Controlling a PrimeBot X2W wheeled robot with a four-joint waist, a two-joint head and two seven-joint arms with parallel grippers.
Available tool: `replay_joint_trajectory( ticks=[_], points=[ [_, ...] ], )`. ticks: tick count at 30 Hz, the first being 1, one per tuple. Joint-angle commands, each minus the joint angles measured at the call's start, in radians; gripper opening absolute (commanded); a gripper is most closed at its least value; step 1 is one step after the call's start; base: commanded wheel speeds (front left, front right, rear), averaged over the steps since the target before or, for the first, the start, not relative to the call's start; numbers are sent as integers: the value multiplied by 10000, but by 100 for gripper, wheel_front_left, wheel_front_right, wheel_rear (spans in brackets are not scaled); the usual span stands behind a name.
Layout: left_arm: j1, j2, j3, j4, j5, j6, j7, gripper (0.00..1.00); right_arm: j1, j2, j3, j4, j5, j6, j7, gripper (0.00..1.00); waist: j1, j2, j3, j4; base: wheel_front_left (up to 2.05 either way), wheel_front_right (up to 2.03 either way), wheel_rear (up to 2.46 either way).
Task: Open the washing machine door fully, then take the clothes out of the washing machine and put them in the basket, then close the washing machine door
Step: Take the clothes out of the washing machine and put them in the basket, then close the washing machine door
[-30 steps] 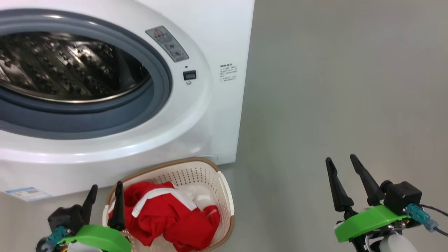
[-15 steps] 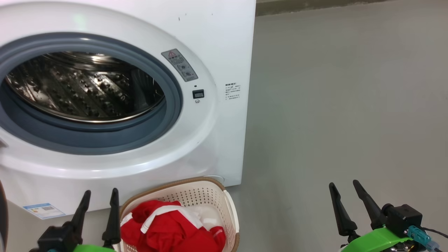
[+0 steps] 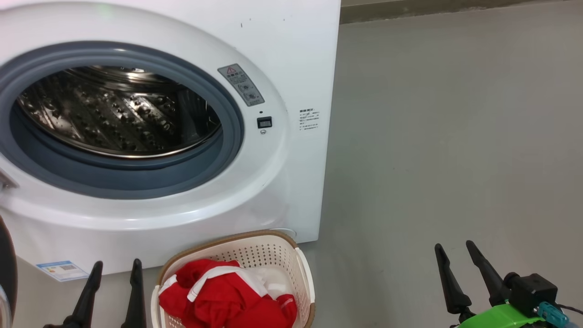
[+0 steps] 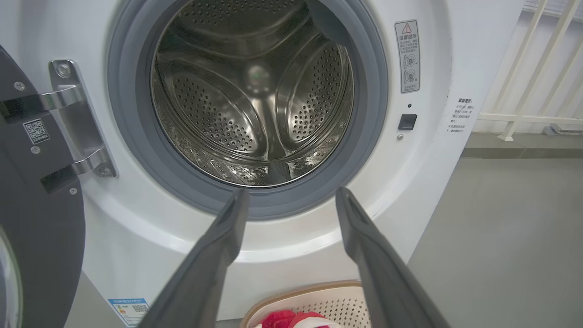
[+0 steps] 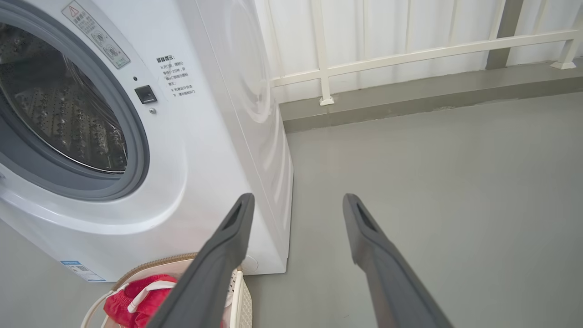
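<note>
The white washing machine stands open, its steel drum bare inside the grey gasket. Its door is swung out to the left, and the black rim shows at the left edge in the head view as the door. The cream basket sits on the floor against the washer's front, with the red and white clothes lying in it. My left gripper is open just left of the basket, holding nothing. My right gripper is open over bare floor, far right of the basket.
Grey floor stretches to the washer's right. A white railing on a low curb runs behind it. The door's metal hinge is bolted left of the opening. A blue label marks the washer's lower front.
The head camera has tilted up, so the washer, basket and both grippers sit lower in the picture. My left gripper now stands slightly left of the basket instead of overlapping its edge.
</note>
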Motion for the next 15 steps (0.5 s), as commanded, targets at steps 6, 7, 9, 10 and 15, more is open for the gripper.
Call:
replay_joint_trajectory(
  ticks=[6,7,9,10,15],
  points=[
    [-96,54,218,-248,-100,15,-49,100,-141,-155,143,-283,6,63,-63,100,0,0,103,49,0,0,0],
    [-125,54,204,-238,-111,32,-49,100,-161,-157,145,-285,0,63,-63,100,0,0,119,46,0,0,0],
    [-191,53,185,-238,-134,53,-49,100,-197,-165,144,-285,-9,63,-63,100,0,0,133,41,0,0,0],
    [-217,53,175,-240,-141,61,-49,100,-214,-171,141,-287,-14,63,-63,100,0,0,142,39,0,0,0],
    [-297,52,149,-232,-159,74,-49,100,-273,-180,144,-292,-52,63,-63,100,0,0,168,22,0,0,0]
  ],
)
